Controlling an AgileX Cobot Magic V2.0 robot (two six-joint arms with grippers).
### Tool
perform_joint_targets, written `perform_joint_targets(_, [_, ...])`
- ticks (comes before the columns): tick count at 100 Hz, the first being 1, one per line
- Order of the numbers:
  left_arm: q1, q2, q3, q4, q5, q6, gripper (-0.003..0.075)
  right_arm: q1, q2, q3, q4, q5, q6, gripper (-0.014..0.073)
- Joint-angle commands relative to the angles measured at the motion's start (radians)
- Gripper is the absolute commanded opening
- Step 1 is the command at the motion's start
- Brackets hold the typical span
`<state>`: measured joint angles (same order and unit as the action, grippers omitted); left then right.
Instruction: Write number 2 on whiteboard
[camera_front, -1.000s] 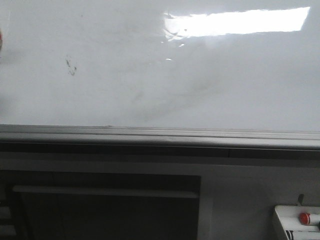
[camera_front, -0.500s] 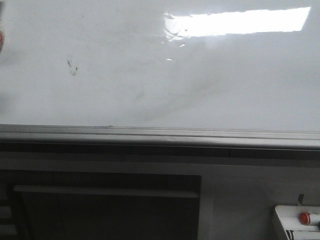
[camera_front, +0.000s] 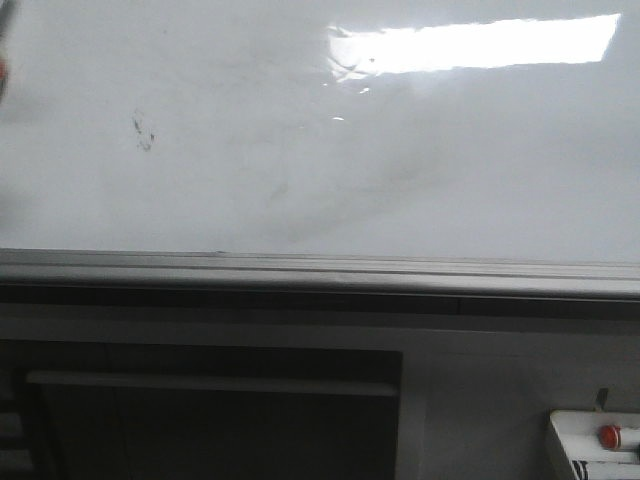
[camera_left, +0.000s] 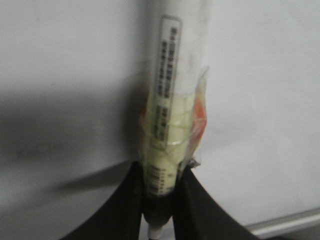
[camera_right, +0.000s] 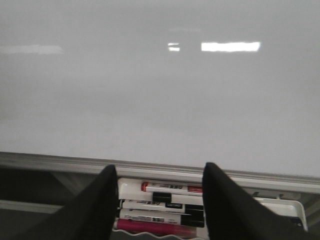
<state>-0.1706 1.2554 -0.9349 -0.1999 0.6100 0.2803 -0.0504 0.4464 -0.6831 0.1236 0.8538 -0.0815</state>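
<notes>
White marker being clamped in left gripper, facing whiteboard; likely approaching to start writing, needing tip brought to a bare patch. Showing no number 2 yet. Marker tip lying out of frame. Right gripper hanging apart over tray of markers, lower centre.

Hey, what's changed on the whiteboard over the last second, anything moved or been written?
Almost nothing. A blurred shape with a red spot at the front view's left edge shifted slightly upward. No digit has appeared on the whiteboard; the dark smudge, grey smears and glare are unchanged. The left claw holds a marker; the right claw hangs open above the marker tray.
</notes>
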Motion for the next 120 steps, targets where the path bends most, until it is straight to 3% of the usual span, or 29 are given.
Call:
perform_joint_targets(1, [-0.041,-0.019,-0.071,-0.012,0.036,0.082,-0.0018,0.009,0.046,-0.034,0.098,-0.060,-0.084,0.0342])
perform_joint_targets(13, [-0.141,-0.019,-0.133,-0.010,0.187,0.202,-0.0018,0.056,0.138,-0.051,0.250,-0.038,-0.245,0.0342])
perform_joint_targets(29, [-0.289,-0.019,-0.190,-0.010,0.306,0.314,-0.0018,0.163,0.273,-0.107,0.360,0.005,-0.428,0.0342])
perform_joint_targets(63, [-0.571,-0.019,-0.198,-0.010,0.323,0.543,-0.0018,0.466,0.531,-0.245,0.428,0.013,-0.793,0.0342])
perform_joint_targets(91, [-0.621,-0.019,-0.198,0.008,0.294,0.553,-0.0018,0.594,0.660,-0.378,0.434,0.020,-0.847,0.0342])
perform_joint_targets(120, [-0.621,-0.019,-0.198,0.037,0.282,0.555,-0.0018,0.742,0.775,-0.454,0.434,-0.093,-0.939,0.0342])
